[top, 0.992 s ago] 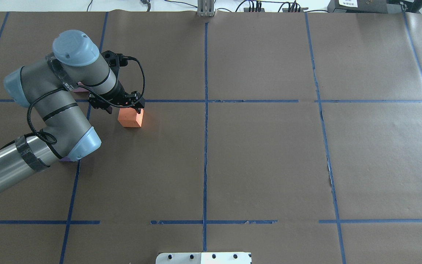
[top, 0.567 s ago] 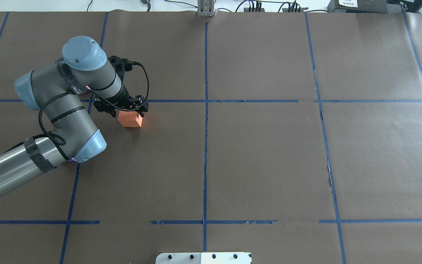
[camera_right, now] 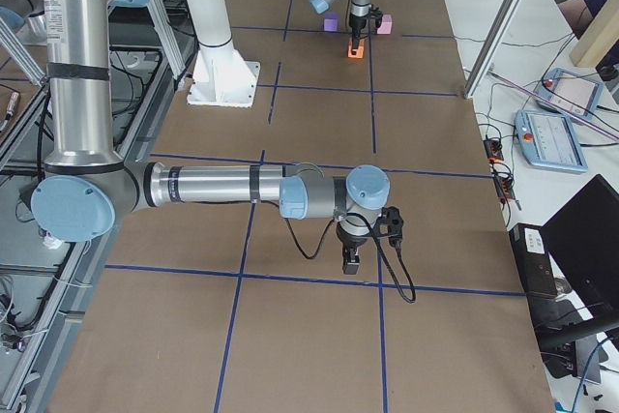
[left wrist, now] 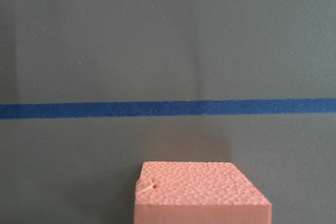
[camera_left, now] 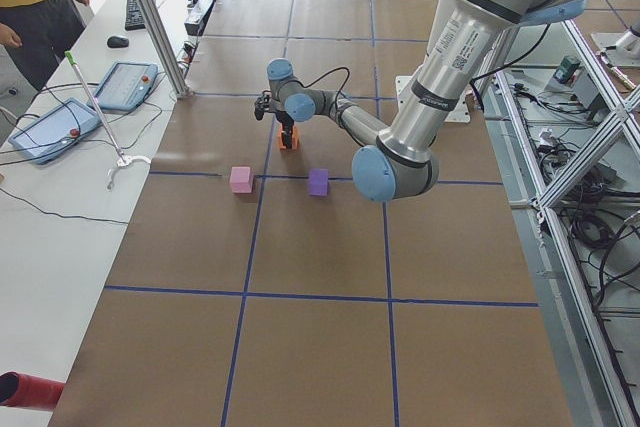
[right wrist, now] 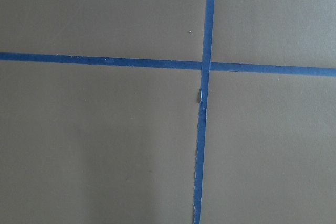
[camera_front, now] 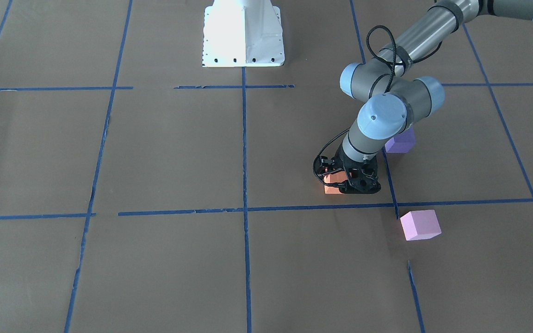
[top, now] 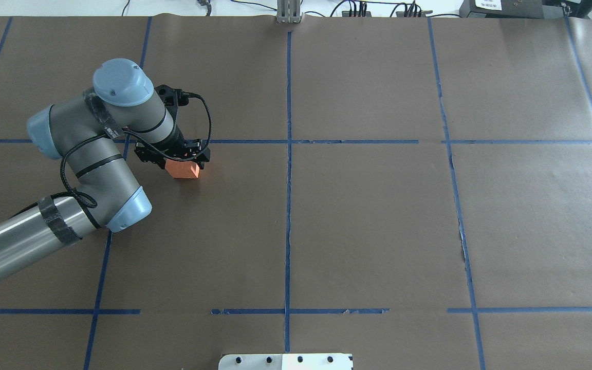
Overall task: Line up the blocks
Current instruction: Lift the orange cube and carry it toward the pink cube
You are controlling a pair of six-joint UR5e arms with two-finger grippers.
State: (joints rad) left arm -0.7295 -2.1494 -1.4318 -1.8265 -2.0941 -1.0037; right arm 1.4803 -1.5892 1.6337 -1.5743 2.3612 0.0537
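Orange foam, the orange block (top: 185, 170), sits on the brown paper table (top: 378, 231) just on the robot's side of a crosswise blue tape line (top: 327, 141). The left gripper (top: 182, 160) is down over it, pointing straight at the table, with a black finger on each side of the cube. From the overhead and front views the jaws seem to straddle the block, but I cannot tell whether the pads press on it or stand clear. The left wrist view shows only the block's pebbled top at the bottom edge and the tape line beyond it.

The other 2 blocks lie apart from the orange one, toward the robot's left. The purple block (camera_front: 401, 141) rests on the robot's side of the tape line, partly hidden behind the left arm's wrist in the front view. The pink block (camera_front: 420, 225) rests on the operators' side of that line, just beside a lengthwise tape strip. In the left side view, purple and pink stand side by side with a gap between them, and orange sits farther along the table.

The right gripper (camera_right: 350, 262) hangs well above bare paper near a tape crossing, well apart from all 3 blocks. It shows only in the right side view, so I cannot tell how its jaws stand.
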